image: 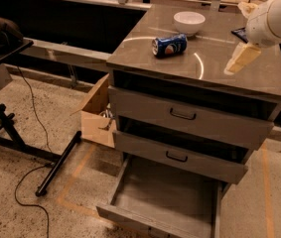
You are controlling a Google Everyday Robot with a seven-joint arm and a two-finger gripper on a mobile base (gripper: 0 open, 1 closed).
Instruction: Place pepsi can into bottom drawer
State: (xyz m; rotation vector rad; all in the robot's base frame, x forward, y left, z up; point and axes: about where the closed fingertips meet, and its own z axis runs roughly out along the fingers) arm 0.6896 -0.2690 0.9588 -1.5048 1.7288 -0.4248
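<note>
The pepsi can (170,45) lies on its side on the grey cabinet top (204,68), in front of the white bowl (189,22). The bottom drawer (165,197) is pulled out wide and its flat grey floor is bare. My gripper (235,64) hangs from the white arm at the right, well above the cabinet top. It is well to the right of the can, apart from it, and holds nothing that I can see.
The two upper drawers (184,114) with black handles are closed. A dark blue flat thing (239,33) lies behind the gripper. An open cardboard box (98,115) stands left of the cabinet. A black stand (11,128) and a cable (31,202) are on the floor at left.
</note>
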